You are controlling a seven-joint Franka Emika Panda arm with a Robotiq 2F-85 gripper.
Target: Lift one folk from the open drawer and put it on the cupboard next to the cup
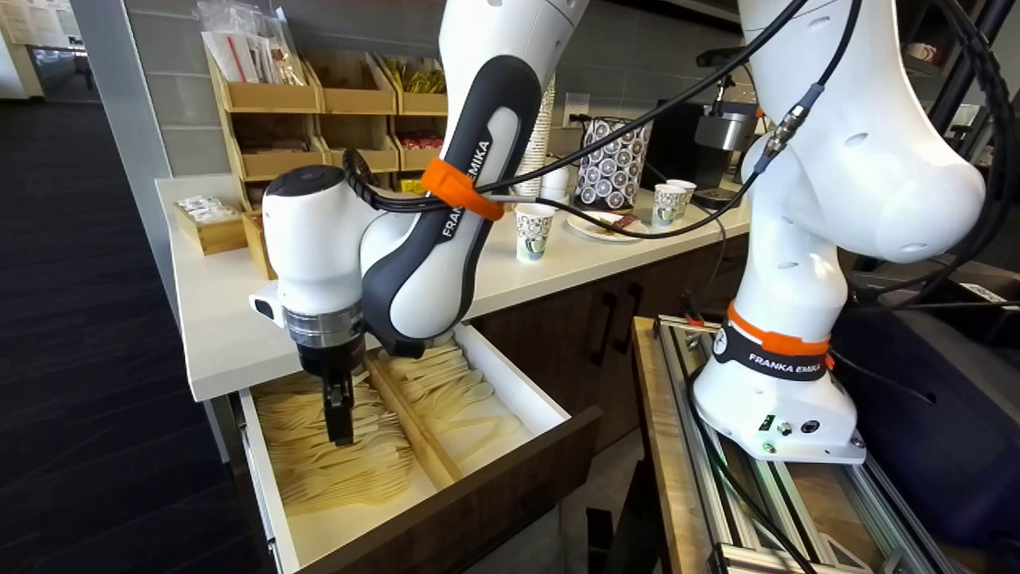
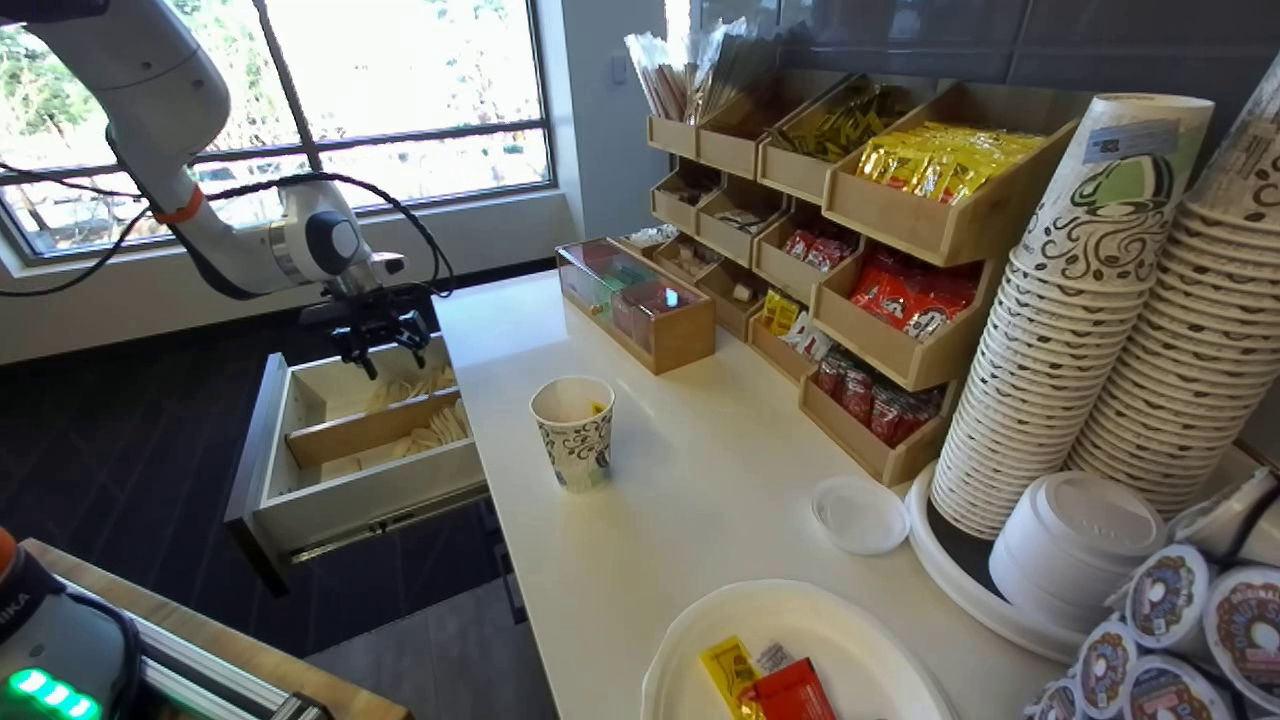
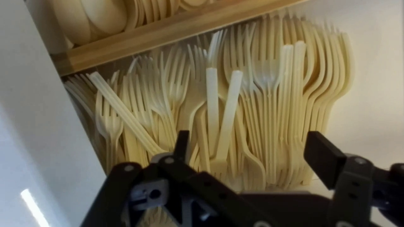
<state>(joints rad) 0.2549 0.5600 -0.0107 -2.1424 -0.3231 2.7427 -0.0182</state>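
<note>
Many pale tan forks [image 3: 268, 72] lie in one compartment of the open drawer [image 1: 510, 494], some pointing opposite ways; the drawer also shows in an exterior view [image 2: 375, 500]. My gripper [image 3: 251, 148] is open above the forks with nothing between its fingers; a gap to the forks shows in an exterior view [image 2: 396, 362]. In an exterior view the gripper [image 1: 340, 438] points straight down over the fork compartment. The white patterned cup [image 2: 575, 440] stands upright on the cream-white top of the cupboard [image 2: 680, 500]; both the cup [image 1: 532, 233] and cupboard [image 1: 227, 327] show in an exterior view.
A wooden divider [image 3: 151, 34] separates the forks from spoons [image 3: 94, 19]. On the countertop stand a low wooden box [image 2: 650, 335], tan packet racks [image 2: 745, 150], tall cup stacks [image 2: 1050, 380], a plate with packets [image 2: 860, 640] and a small white lid [image 2: 860, 515].
</note>
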